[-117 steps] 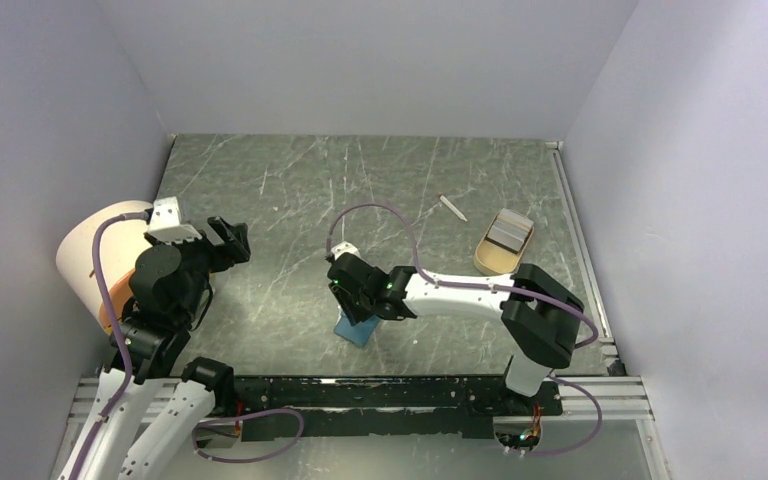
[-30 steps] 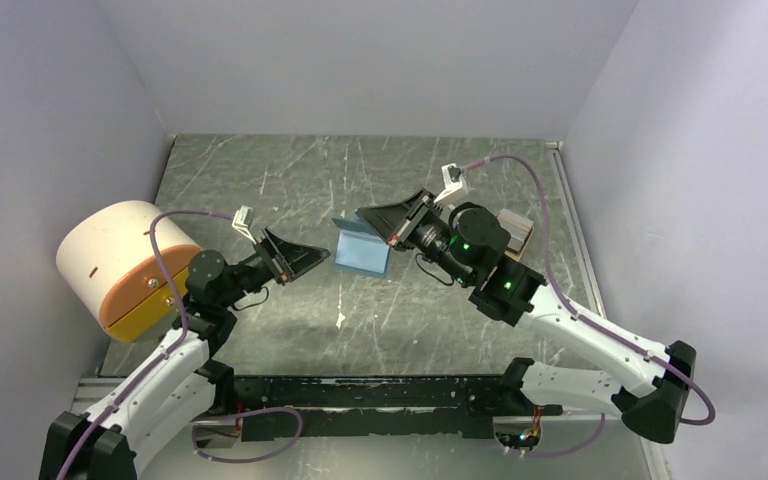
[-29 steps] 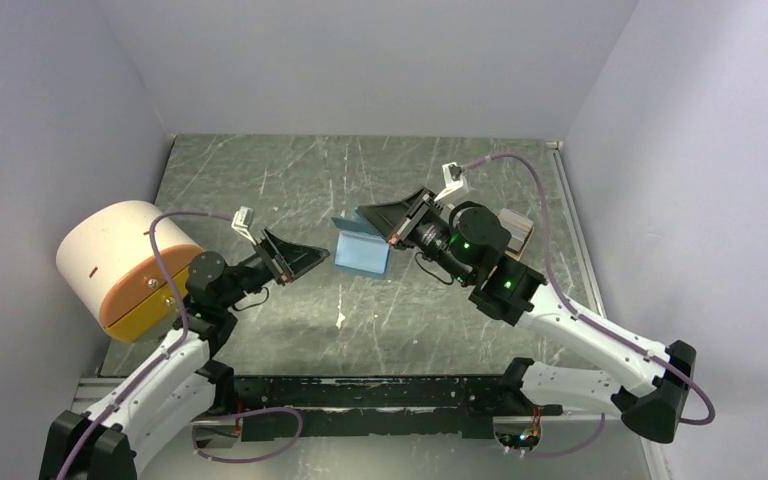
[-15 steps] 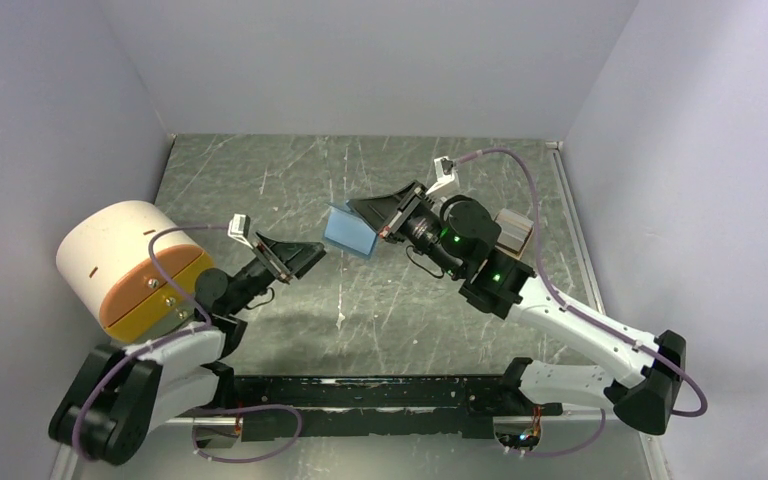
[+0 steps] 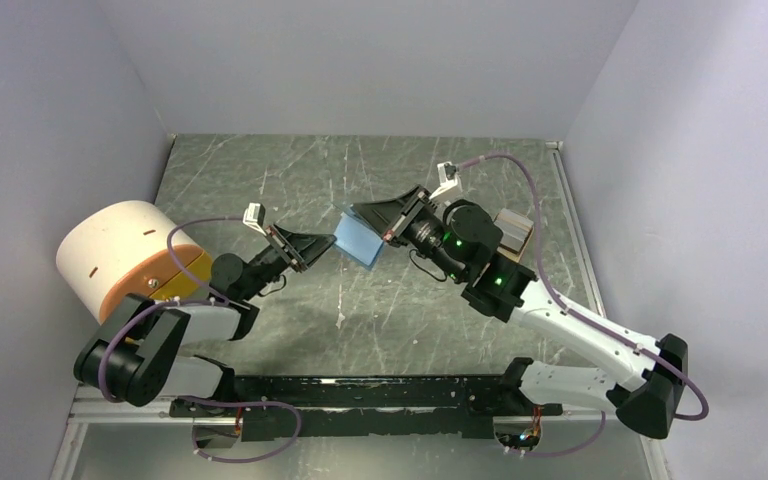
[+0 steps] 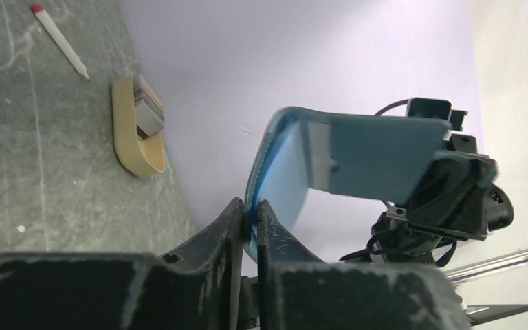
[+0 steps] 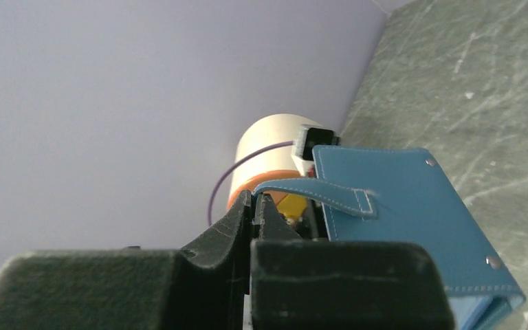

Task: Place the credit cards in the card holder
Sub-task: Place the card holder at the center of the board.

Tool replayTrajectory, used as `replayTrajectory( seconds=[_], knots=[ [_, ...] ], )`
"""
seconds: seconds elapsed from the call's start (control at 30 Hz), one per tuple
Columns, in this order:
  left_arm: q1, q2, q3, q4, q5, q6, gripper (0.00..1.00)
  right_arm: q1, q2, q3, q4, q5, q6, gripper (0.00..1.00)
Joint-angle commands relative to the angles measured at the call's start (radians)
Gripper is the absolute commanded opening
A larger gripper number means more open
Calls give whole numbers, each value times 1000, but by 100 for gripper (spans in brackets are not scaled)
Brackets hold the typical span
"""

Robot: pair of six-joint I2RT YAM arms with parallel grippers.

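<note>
The card holder (image 5: pixel 358 240) hangs above the table's (image 5: pixel 290 180) middle, with the right gripper (image 7: pixel 254 203) nipping its strap (image 7: pixel 316 191) and the left gripper (image 6: pixel 249 213) clamped on a flap (image 6: pixel 275 179), likely to spread it open. The credit cards (image 6: pixel 148 110) sit in a tray (image 6: pixel 134 148) by the right edge.

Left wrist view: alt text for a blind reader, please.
The left gripper pinches one edge of the blue card holder in mid-air; the right gripper holds its far end. Behind, a tan tray of cards and a white stick lie on the table.
</note>
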Motion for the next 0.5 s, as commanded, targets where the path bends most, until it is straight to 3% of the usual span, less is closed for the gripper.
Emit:
replayTrajectory(
  seconds=[0.0, 0.13, 0.23, 0.33, 0.47],
  knots=[
    [-7, -4, 30, 292, 32, 13, 9, -31, -54, -62, 0, 10, 14, 0],
    [3, -63, 27, 157, 83, 56, 9, -85, -89, -111, -80, -7, -5, 1],
    [21, -121, 57, -62, 157, 133, 9, -129, -125, -157, -169, -15, -39, 12],
    [29, -171, 150, -434, 256, 280, 9, -157, -159, -184, -295, 16, -112, 30],
    [30, -164, 348, -1036, 318, 607, 9, -164, -171, -180, -463, 41, -243, 51]
  ],
)
